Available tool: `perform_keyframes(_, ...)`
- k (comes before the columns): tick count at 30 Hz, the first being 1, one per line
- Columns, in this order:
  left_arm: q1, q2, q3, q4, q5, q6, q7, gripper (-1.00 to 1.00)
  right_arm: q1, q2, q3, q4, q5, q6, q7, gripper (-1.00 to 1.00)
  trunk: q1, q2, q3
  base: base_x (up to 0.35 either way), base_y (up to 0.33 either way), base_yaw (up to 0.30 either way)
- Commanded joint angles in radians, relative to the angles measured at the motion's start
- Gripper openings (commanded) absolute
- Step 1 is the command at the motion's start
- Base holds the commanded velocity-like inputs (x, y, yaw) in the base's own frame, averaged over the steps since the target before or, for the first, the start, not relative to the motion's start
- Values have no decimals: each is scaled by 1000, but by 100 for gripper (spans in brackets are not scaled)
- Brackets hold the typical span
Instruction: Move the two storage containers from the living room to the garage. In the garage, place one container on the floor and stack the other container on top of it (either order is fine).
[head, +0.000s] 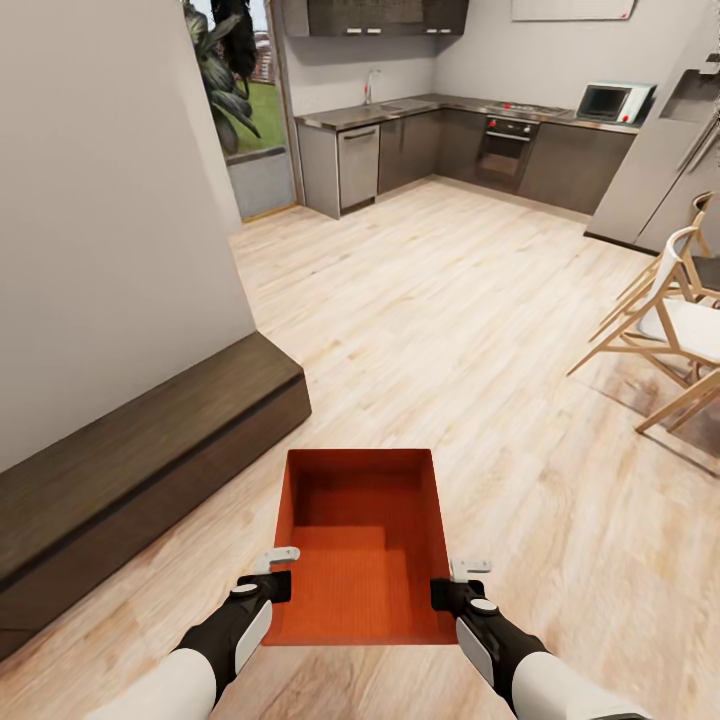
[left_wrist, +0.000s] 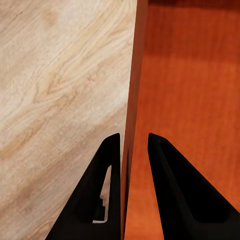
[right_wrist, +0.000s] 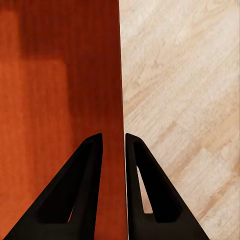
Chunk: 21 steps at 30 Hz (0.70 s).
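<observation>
An orange-red rectangular lidless storage container (head: 362, 545) sits at 6 o'clock above the light wood-plank floor (head: 450, 330), left pincer (head: 277, 567) and right pincer (head: 462, 580) each clamped on a side wall.

White forearms, black wrists with round grey caps, left gripper (head: 272, 572) and right gripper (head: 462, 580) with black wedge fingers (left_wrist: 177, 195), pale finger brackets

Bright, even, sharp simulator renders

Daylight enters through the window (head: 238, 95); the chairs (head: 668, 320) cast soft shadows on the wood floor (head: 440, 300). A darker shadow band crosses the container (head: 362, 540) interior. Head view edges bow.
</observation>
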<state>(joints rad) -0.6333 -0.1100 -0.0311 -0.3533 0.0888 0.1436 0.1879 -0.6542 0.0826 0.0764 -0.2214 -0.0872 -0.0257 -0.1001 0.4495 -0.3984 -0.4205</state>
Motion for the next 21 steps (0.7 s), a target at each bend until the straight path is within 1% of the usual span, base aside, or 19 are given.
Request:
perform_keyframes(1, 0, 1, 4, -3, -1, 7, 11, -100, -1, -4, -6, 0, -3, -3, -52, -100, 1, -2, 0, 0, 0, 0)
perform_keyframes(21, 0, 1, 3, -2, -2, 7, 11, -100, -1, -4, -4, 0, -3, -3, -57, -100, 1, -2, 32, 0, 0, 0)
